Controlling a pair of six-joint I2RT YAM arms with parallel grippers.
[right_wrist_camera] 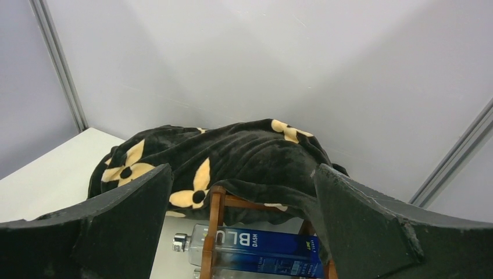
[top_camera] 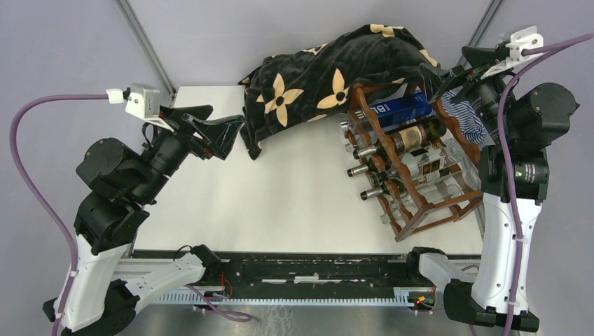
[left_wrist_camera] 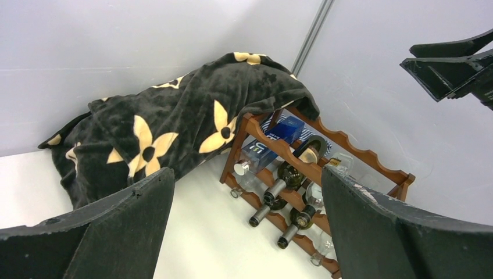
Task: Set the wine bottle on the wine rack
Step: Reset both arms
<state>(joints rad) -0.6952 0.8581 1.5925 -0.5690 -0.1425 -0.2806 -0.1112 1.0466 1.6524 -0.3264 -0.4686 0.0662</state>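
— Lying in the wine rack [top_camera: 420, 164] already: several wine bottles [top_camera: 403, 140], necks toward the worktop [top_camera: 294, 203]. None lies loose there.
— So which step is this?
— Cannot settle it; bottles racked, both hands empty. Left hand [top_camera: 220, 136] spread open above the worktop; right hand [top_camera: 459, 77] open over the rack's far end.
— Any view differences?
— Right wrist shows a blue boxed bottle [right_wrist_camera: 256, 241] under the flowered blanket [right_wrist_camera: 232, 157]; the top view shows both arms.
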